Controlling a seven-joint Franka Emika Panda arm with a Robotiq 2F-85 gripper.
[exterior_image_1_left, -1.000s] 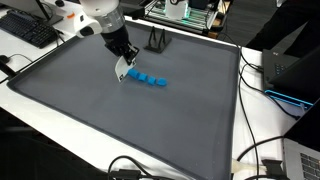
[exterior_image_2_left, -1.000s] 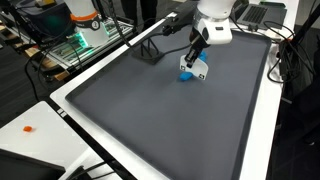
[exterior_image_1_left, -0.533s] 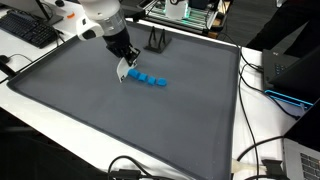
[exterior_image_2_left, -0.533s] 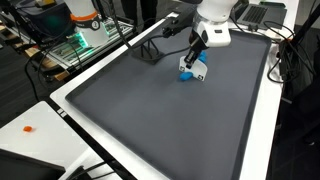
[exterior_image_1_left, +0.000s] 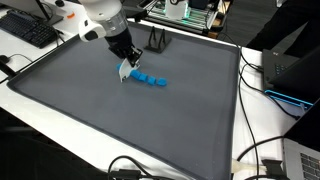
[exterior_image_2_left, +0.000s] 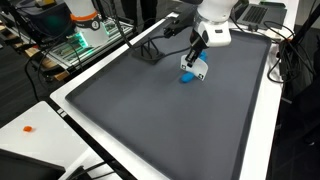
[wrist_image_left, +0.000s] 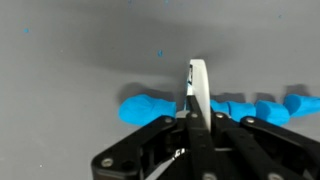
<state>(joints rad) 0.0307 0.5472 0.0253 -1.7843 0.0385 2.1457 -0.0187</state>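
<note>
A row of several blue dough-like pieces (exterior_image_1_left: 151, 80) lies on the dark grey mat (exterior_image_1_left: 120, 120), toward its far side. My gripper (exterior_image_1_left: 124, 64) hangs over the row's left end, shut on a thin white blade (exterior_image_1_left: 123, 71) that points down at the pieces. In the wrist view the white blade (wrist_image_left: 198, 88) stands edge-on between the black fingers (wrist_image_left: 170, 135), crossing the blue row (wrist_image_left: 150, 108), with more blue pieces (wrist_image_left: 262, 108) on its right. In the second exterior view the blade (exterior_image_2_left: 200, 68) covers most of the blue pieces (exterior_image_2_left: 186, 77) under the gripper (exterior_image_2_left: 194, 60).
A black wire stand (exterior_image_1_left: 157, 40) sits at the mat's far edge. A keyboard (exterior_image_1_left: 28, 30) lies off the mat's corner. Cables and a laptop (exterior_image_1_left: 290, 75) flank one side. A rack with green-lit electronics (exterior_image_2_left: 85, 35) stands beside the table (exterior_image_2_left: 30, 115).
The gripper with the white blade has barely shifted over the end of the blue row. The grip and the blue pieces look unchanged.
</note>
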